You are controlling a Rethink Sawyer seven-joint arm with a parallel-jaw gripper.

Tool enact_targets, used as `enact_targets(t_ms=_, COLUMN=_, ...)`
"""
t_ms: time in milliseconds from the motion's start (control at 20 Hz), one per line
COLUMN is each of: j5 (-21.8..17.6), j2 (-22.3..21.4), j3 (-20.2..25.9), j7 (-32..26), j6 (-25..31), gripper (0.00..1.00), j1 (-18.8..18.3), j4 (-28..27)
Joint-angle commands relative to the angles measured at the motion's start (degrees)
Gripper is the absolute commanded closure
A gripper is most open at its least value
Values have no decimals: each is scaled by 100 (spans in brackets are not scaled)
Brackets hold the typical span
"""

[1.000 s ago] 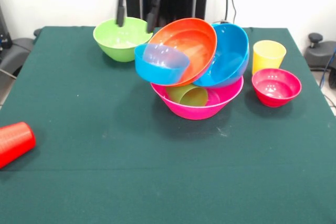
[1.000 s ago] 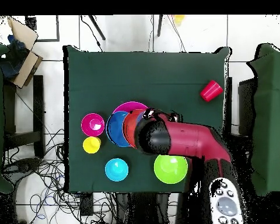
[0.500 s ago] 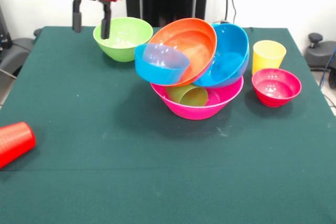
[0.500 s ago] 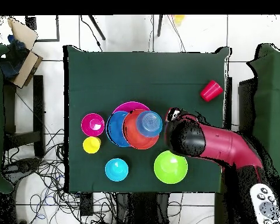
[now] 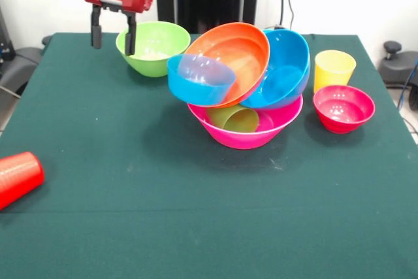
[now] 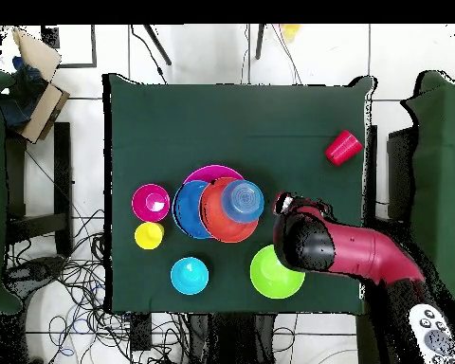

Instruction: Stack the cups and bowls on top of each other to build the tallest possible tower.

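One red cup [image 5: 18, 176] lies sideways, mouth leftward; the gripper [image 5: 112, 36] hangs with jaws apart, empty.

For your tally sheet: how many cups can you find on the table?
3. The red cup lies on its side, alone near a table edge. The yellow cup stands beside the magenta-red bowl. The green cup lies in the pink bowl, partly hidden.
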Motion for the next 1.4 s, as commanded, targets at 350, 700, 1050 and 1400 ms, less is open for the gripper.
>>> enact_targets(t_ms=350, j5=-1231, j2=312, j3=303, j7=9, j6=-1135, gripper=0, j1=-72, j4=894)
enact_targets(t_ms=700, j5=-1614, j2=282, j3=296, j7=58, j6=-1334, gripper=0, j1=-346, j4=1199)
enact_targets(t_ms=1050, j5=-1900, j2=284, j3=487, j7=-63, j6=-1188, gripper=0, j1=-755, j4=1292)
enact_targets(t_ms=1400, j5=-2108, j2=620, j3=356, j7=-40, j6=-1178, gripper=0, j1=-553, j4=896)
